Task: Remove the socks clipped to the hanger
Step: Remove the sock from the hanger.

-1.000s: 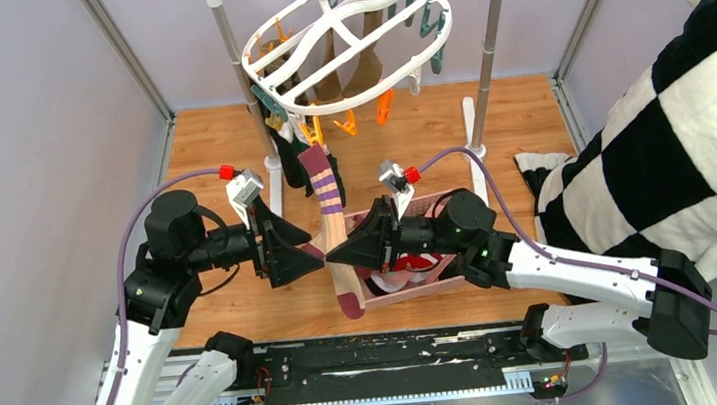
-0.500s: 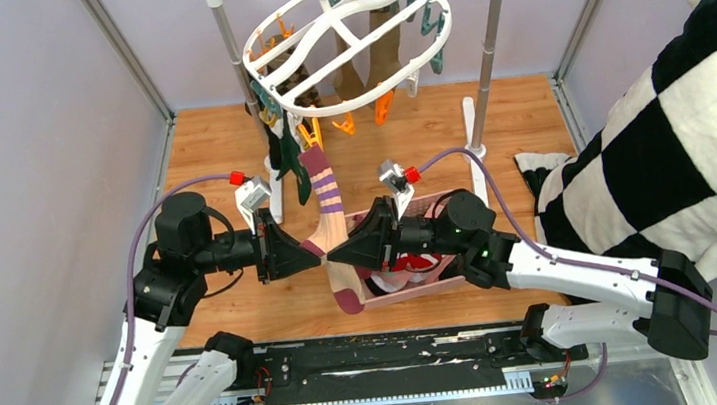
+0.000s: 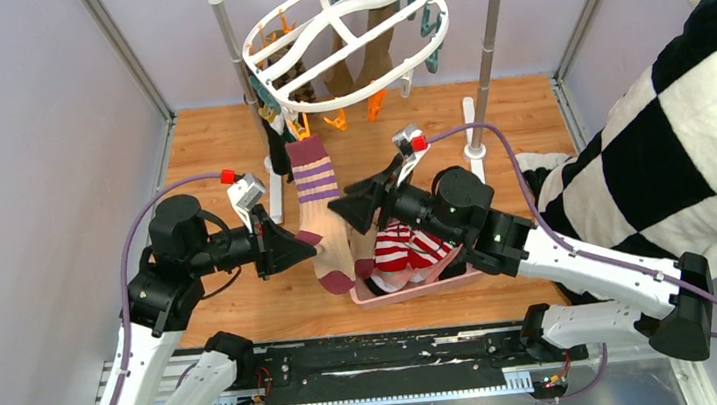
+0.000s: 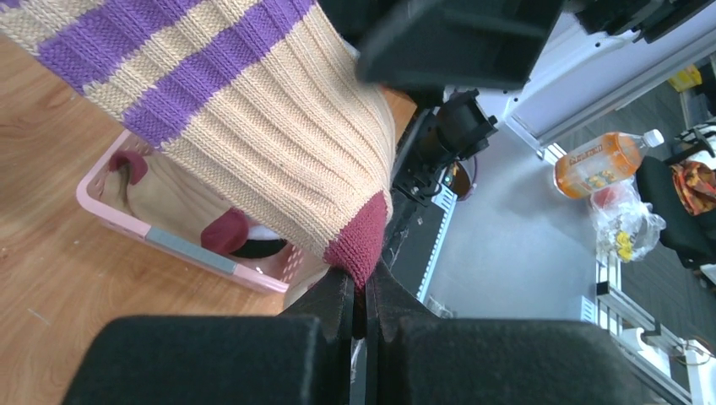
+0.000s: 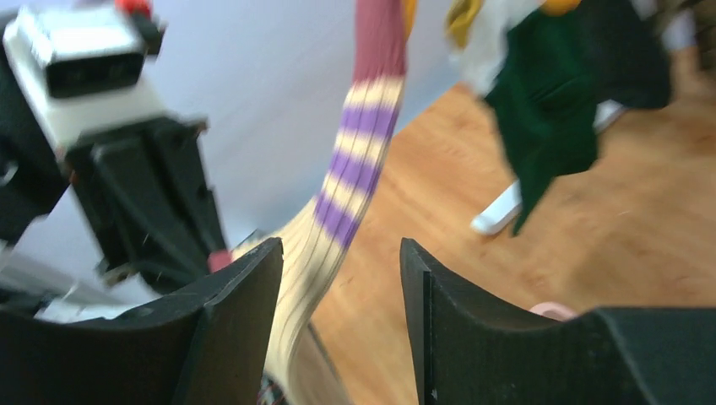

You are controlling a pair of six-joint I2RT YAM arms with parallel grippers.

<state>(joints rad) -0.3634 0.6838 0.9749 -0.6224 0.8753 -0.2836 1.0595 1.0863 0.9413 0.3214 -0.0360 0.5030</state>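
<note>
- Beige sock with purple stripes point(image 3: 319, 202): centre of the overhead frame. Cuff apparently clipped at the lower-left rim of the white hanger point(image 3: 346, 25). Long axis running down-frame from that clip to the maroon toe.
- Left pincer point(image 3: 313, 254): closed tight on the heel, clamped between both fingers in the left wrist view (leg spreading above). Nearer arm, and the only one holding.
- Right pincer point(image 3: 353, 206): parted about halfway, holding nothing, just right of the sock's leg. Sock visible beyond the gap in the right wrist view.
- Coming move, by judgement: the right pincer up-frame to take the sock near its cuff, at the clip.
- Pink basket point(image 3: 414, 290): lower centre of the desk point(image 3: 486, 119), red-white striped sock point(image 3: 410, 247) inside.
- Change against a second ago: grip swapped. Then, right pincer clamped mid-sock and left wide. Now reversed, right arm raised up-frame, sock turned broadside.
</note>
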